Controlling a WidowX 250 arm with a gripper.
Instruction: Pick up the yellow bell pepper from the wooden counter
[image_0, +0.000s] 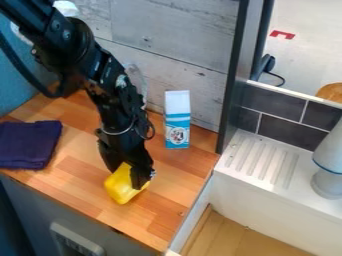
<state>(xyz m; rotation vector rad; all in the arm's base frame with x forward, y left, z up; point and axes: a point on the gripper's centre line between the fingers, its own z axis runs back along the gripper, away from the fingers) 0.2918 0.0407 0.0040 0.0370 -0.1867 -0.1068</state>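
Note:
The black gripper (129, 175) comes down from the upper left over the wooden counter, with its fingers on either side of a yellow object (121, 186). It is shut on this object, which is tilted and low at the counter surface; whether it touches the wood, I cannot tell. Right of the gripper, a blue and white carton (177, 120) stands upright near the back wall. A folded dark purple cloth (29, 144) lies on the counter to the left.
The wooden counter (80, 187) ends at a front edge. Right of it are a dark upright post (235, 75), a white ridged drainboard (262, 157), a white and grey object (328, 162) and a basin with a wooden bottom (224, 235). A plank wall (174, 37) stands behind.

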